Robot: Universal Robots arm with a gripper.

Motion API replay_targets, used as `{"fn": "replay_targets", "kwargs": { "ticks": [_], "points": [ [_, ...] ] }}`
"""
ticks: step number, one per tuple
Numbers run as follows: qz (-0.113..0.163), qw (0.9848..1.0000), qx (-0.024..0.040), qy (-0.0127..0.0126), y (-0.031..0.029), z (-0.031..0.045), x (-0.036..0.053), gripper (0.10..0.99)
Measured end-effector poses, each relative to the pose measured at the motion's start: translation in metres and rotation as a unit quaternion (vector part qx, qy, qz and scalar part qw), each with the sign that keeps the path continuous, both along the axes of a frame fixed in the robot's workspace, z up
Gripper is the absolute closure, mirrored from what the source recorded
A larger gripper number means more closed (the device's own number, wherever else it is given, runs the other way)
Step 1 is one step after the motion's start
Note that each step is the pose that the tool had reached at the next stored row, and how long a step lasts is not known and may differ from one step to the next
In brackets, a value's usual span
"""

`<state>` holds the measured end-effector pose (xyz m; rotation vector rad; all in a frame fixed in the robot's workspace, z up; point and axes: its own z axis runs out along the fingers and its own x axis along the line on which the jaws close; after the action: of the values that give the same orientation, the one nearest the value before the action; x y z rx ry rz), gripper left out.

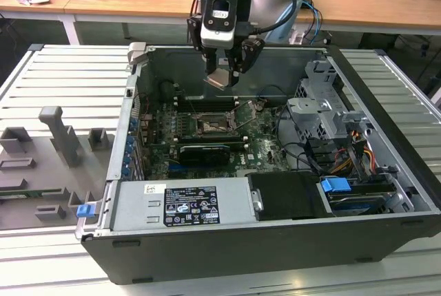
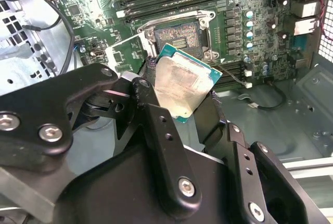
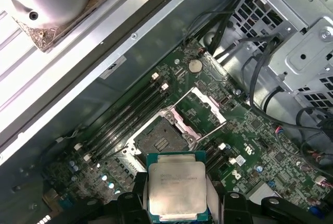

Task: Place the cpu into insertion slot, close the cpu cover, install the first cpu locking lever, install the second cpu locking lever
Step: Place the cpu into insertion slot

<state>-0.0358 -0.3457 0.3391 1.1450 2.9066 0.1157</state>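
I see the end effector (image 1: pixel 222 77) clamped on two opposite edges of the cpu (image 3: pixel 177 190), holding it in open air inside the computer case (image 1: pixel 241 255), above and apart from the empty insertion slot (image 3: pixel 161 139), whose cpu cover (image 3: pixel 212 107) stands swung open alongside.

Exterior view high, 2 wrist views close (sharing insertion slot (image 2: pixel 177 39) (image 3: pixel 162 139))

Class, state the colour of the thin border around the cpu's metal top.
Teal-green, around the cpu; the first wrist view shows it best.
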Motion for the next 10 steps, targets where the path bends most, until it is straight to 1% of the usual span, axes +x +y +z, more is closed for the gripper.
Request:
{"fn": "replay_targets", "kwargs": {
  "ticks": [10],
  "points": [
    [-0.021,0.9998,0.0,0.0,0.0,-0.0012,0.0,0.549]
  ]
}}
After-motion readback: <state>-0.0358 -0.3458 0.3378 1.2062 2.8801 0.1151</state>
